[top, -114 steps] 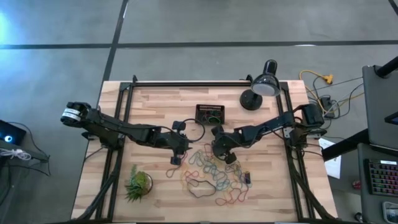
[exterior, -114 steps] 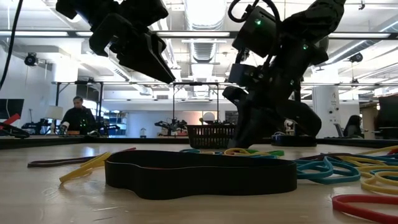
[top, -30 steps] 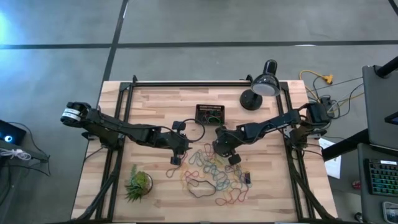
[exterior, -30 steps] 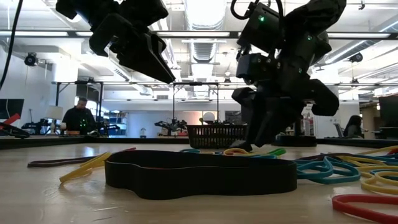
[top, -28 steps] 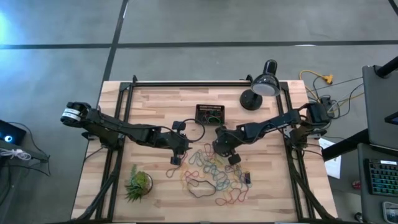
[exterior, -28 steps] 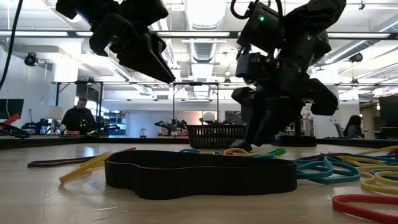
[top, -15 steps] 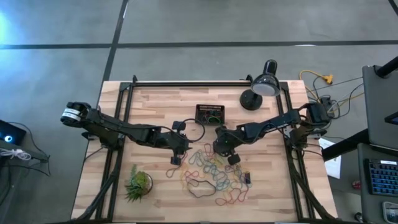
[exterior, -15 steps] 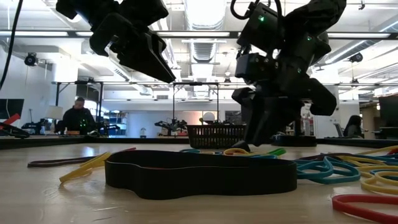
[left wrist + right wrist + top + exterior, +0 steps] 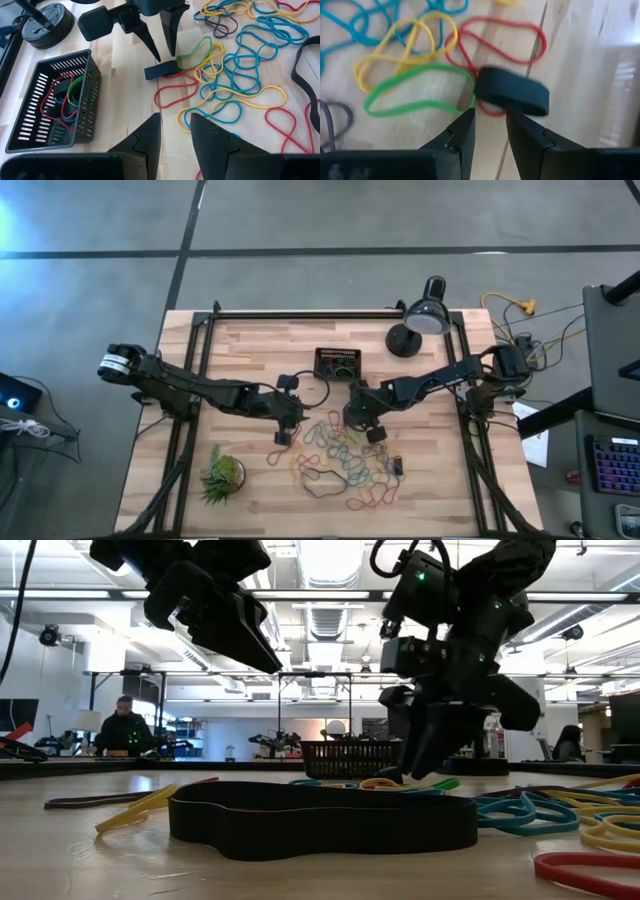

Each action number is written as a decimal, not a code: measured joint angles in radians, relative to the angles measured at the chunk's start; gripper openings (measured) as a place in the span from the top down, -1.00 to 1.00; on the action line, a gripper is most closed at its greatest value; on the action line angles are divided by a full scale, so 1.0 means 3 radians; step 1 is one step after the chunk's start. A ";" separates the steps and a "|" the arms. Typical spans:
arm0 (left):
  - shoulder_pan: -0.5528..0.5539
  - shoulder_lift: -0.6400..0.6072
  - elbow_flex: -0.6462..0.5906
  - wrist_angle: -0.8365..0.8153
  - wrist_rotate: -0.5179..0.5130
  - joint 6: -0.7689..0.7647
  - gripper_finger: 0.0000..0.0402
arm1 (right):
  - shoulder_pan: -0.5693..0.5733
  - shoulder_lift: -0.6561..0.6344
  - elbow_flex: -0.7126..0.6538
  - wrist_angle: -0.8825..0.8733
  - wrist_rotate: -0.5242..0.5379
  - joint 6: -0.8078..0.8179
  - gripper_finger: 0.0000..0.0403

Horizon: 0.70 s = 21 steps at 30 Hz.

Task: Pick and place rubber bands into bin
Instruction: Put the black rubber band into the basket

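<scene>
While the right gripper (image 9: 162, 47) hung over the far edge of the band pile, its fingers stood narrowly parted, tips down beside a short black band (image 9: 512, 96) on the table (image 9: 250, 340), with nothing in them. That black band lay across a red loop (image 9: 500, 40) and touched the end of a green loop (image 9: 417, 90); a yellow loop (image 9: 402, 42) lay just beside the green one.

The left gripper (image 9: 175, 132) hovered bin-side of the pile, above the wood. Its fingers were slightly apart and held nothing.

The rubber bands (image 9: 340, 460) lay loose on the table, in front of the bin and between the two arms: blue, yellow, red, green and a few dark ones, tangled over each other. In the low view a wide black band (image 9: 320, 820) lay nearest the camera, with yellow and blue loops to its sides.

The bin (image 9: 338, 363) stood beyond the pile, a short way from the right gripper. Inside it lay several bands, red, green and blue (image 9: 60, 97).

Beyond the bin, a lamp (image 9: 420, 325) stood near the table's far right corner. A plant (image 9: 222, 476) sat at the near left, well apart from the bin.
</scene>
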 joint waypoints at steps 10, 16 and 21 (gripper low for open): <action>0.0000 0.0000 0.0000 0.0000 0.0000 0.0001 0.55 | -0.0001 0.0001 0.0000 0.0154 -0.0156 -0.0025 0.50; 0.0000 0.0000 0.0000 0.0000 0.0000 0.0003 0.55 | 0.0000 0.0003 0.0000 0.0162 -0.0156 -0.0029 0.52; 0.0000 0.0000 0.0000 0.0002 0.0000 0.0003 0.55 | -0.0001 0.0003 0.0000 0.0225 -0.0158 -0.0082 0.52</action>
